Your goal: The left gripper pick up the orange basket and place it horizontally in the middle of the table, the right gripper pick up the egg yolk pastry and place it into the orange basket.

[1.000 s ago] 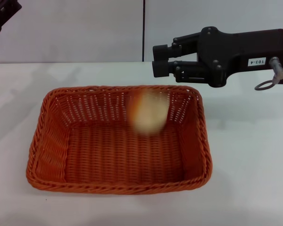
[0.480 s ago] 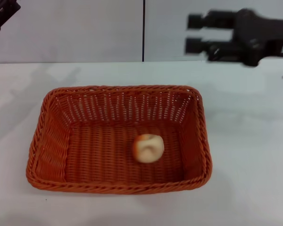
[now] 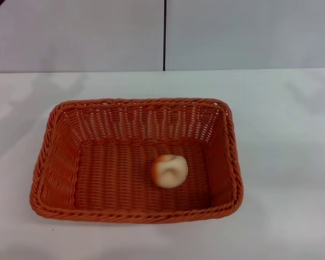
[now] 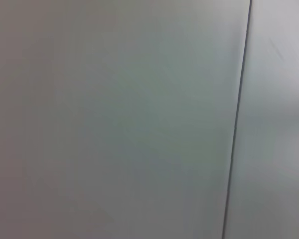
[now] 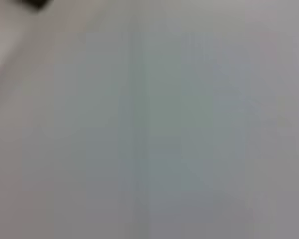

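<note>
The orange basket (image 3: 59, 162) lies lengthwise across the middle of the white table (image 3: 281, 141) in the head view. Inside it, on the woven floor right of centre, rests the egg yolk pastry (image 3: 169, 171), a small pale dome with an orange-brown blush. Only a dark sliver of the left gripper shows in the head view. Both wrist views show only a plain grey wall, with no fingers in them.
A grey wall with a dark vertical seam (image 3: 164, 35) stands behind the table's far edge. White tabletop surrounds the basket on all sides.
The pastry fell from mid-air into the basket and settled on its floor. The right gripper rose and withdrew to the right out of view. The left gripper mostly left the top-left corner.
</note>
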Controlling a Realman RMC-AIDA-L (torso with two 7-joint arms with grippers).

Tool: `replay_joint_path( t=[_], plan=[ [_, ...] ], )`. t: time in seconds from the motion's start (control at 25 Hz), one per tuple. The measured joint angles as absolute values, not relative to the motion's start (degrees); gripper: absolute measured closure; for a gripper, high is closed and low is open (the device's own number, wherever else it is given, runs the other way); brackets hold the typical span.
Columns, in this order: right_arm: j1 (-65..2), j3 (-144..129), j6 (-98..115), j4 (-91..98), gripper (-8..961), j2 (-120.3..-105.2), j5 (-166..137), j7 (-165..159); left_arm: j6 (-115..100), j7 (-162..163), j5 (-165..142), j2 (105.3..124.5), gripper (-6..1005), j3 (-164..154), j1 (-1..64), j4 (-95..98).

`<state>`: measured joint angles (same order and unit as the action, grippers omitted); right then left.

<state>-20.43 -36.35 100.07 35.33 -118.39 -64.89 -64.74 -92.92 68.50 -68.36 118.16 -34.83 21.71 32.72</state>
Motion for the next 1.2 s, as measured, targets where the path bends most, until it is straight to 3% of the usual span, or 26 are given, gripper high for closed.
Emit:
replay_joint_path(
  t=[0.16, 0.52, 1.2],
  plan=[
    [-19.37, -26.76, 99.65, 25.99, 279, -117.91, -62.85, -56.51, -93.0, 67.29, -66.42, 118.27, 170, -34.75, 21.71, 32.36],
    [-18.13, -13.79, 99.45, 15.07, 280, -118.49, -62.71, -43.01, -97.67, 50.36, -55.14, 118.44, 170, -34.66, 21.85, 22.28],
    [-17.14, -9.83, 96.18, 12.37, 280, -118.65, -62.57, -42.76, -99.86, 26.32, -42.15, 118.66, 170, -34.58, 23.29, 8.54]
  ],
)
